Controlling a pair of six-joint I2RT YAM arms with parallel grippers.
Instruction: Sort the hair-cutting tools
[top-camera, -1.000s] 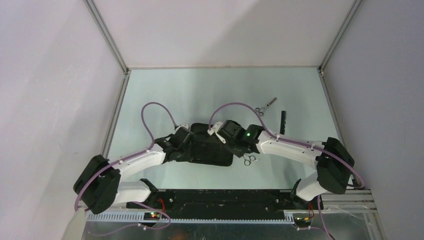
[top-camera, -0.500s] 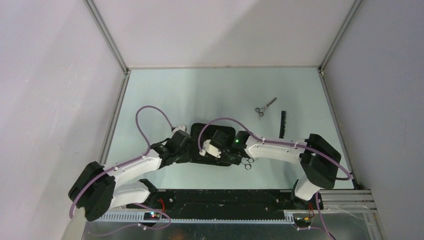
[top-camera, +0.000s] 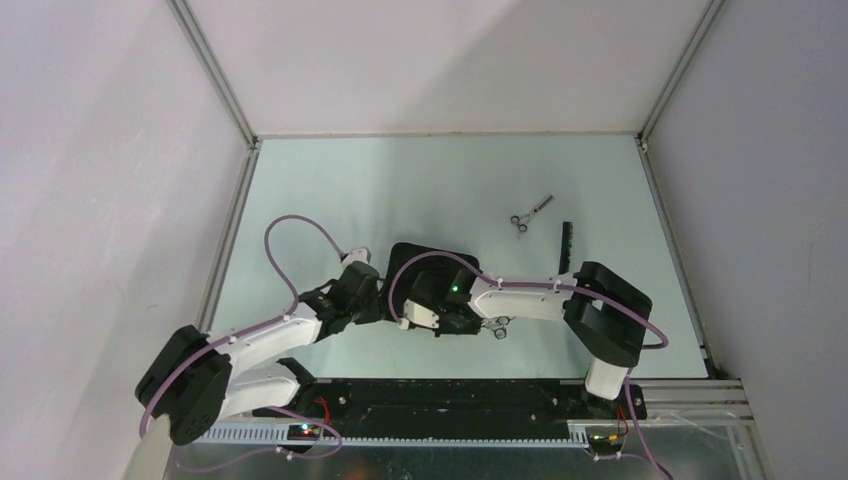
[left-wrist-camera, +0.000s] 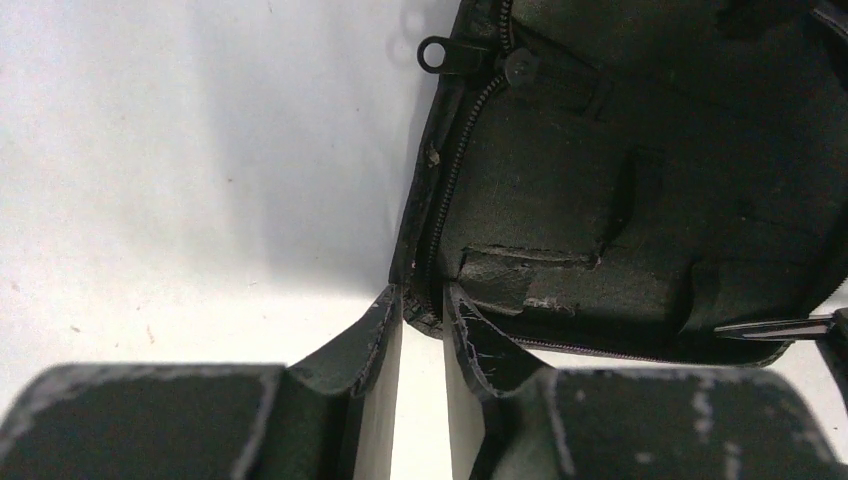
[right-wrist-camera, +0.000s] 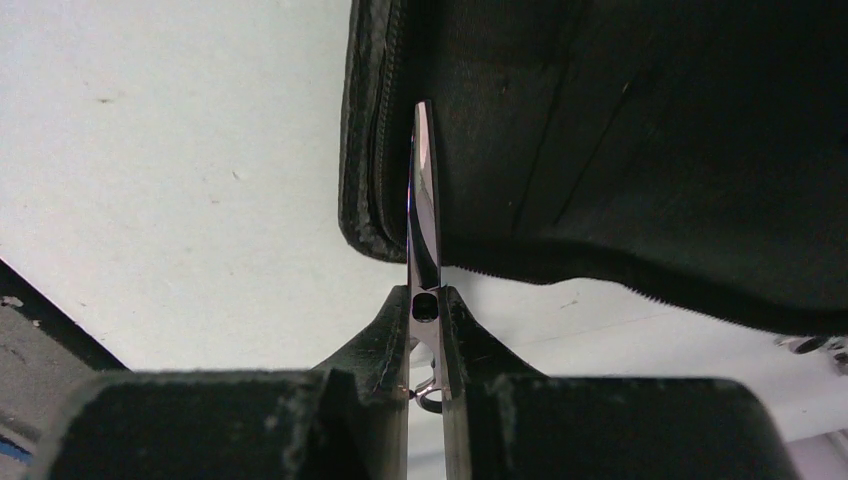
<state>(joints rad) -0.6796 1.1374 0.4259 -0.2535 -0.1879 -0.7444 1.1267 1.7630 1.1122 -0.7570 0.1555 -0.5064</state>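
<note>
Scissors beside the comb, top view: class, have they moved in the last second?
No. The scissors lie just left of the far end of the comb, at the same spot and angle as before.

scissors: shiny metal | case: matt black fabric | table: smooth

Jaws hide part of the scissors — arms half-cover the case.

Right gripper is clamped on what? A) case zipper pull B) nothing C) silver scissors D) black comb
C: in the right wrist view the silver scissors sit pinched in the right gripper, blade tip over the edge of the black case.
</note>
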